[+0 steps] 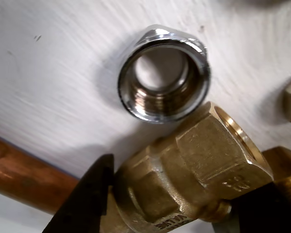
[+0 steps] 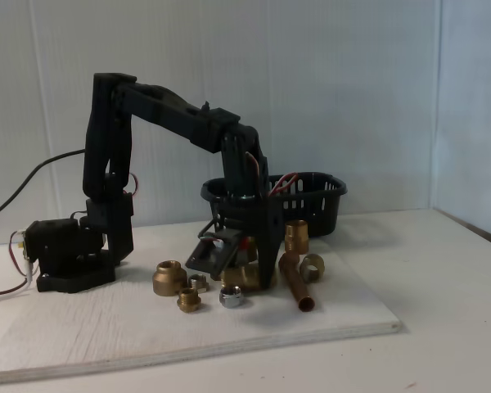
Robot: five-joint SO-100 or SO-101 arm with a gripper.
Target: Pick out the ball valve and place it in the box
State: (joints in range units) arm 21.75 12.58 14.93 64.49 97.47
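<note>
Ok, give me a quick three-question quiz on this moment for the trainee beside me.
1. True or false: the ball valve already lies in the box.
2. In the wrist view, which thing sits just above the ball valve in the picture? A) chrome nut B) copper tube C) box
3. Short answer: what do the two fingers of the tool stand on either side of?

Key: 1 false, it is on the white board under the arm; 2 A; 3 the ball valve's brass body.
</note>
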